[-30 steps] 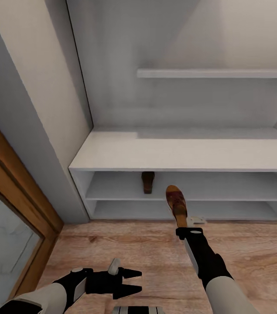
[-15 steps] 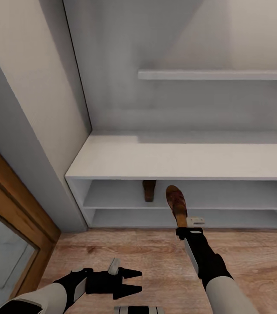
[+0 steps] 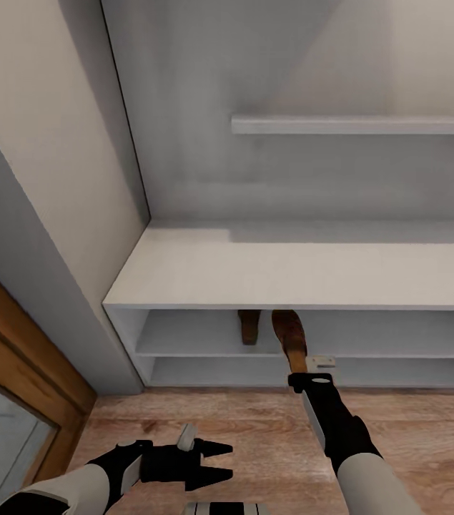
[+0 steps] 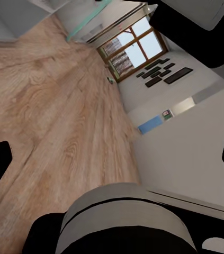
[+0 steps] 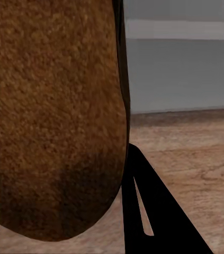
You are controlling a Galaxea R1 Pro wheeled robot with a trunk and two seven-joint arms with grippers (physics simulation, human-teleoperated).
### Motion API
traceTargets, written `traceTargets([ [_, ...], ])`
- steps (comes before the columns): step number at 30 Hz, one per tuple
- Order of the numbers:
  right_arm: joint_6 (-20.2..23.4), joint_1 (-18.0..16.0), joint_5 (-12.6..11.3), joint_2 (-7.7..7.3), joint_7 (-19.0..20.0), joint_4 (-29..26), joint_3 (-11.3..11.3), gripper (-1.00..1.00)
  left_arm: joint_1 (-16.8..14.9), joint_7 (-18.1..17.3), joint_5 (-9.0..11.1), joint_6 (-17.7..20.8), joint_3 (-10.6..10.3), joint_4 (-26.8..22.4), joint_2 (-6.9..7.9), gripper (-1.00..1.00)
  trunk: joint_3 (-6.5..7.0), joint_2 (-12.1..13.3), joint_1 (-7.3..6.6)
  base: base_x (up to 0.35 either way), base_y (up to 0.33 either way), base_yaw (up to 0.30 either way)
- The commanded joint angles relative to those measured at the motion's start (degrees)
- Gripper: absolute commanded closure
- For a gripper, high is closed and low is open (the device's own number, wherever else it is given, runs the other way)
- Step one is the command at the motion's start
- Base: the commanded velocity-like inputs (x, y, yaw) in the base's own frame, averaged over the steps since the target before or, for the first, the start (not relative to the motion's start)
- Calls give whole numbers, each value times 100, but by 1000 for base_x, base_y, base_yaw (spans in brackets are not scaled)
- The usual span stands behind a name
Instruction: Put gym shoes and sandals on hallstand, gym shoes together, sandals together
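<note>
hallstand (image 3: 284, 272): one sandal (image 3: 249, 326) sits on its upper open shelf
your right hand (image 3: 305, 366): clamped on second sandal (image 3: 289, 335), toe poking under bench top, beside the first
your left hand (image 3: 211, 465): spread wide, nothing in it, low over corridor floor (image 3: 412, 429)
room: wood door frame (image 3: 12, 343) at left

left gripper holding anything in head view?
No. The left gripper hangs open above the corridor floor with nothing between its fingers, while the right gripper carries a sandal.
</note>
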Motion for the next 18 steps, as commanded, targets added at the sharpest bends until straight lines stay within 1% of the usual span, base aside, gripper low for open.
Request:
traceTargets([
  [1, 38, -2, 40, 6, 10, -9, -17, 100, -3, -4, 55, -59, -48, 2, 0, -100, -5, -2, 2, 306, 114, 0],
  [6, 38, -2, 40, 6, 9, -9, -17, 100, -3, -4, 55, -59, -48, 2, 1, -100, -5, -2, 2, 281, 54, 0],
  [14, 38, -2, 40, 6, 11, -9, -17, 100, -3, -4, 55, -58, -48, 2, -4, -100, -5, -2, 2, 53, 4, 0],
  [18, 38, -2, 40, 6, 10, -9, -17, 100, -3, -4, 55, -52, -48, 2, -4, -100, -5, -2, 2, 240, 0, 0],
])
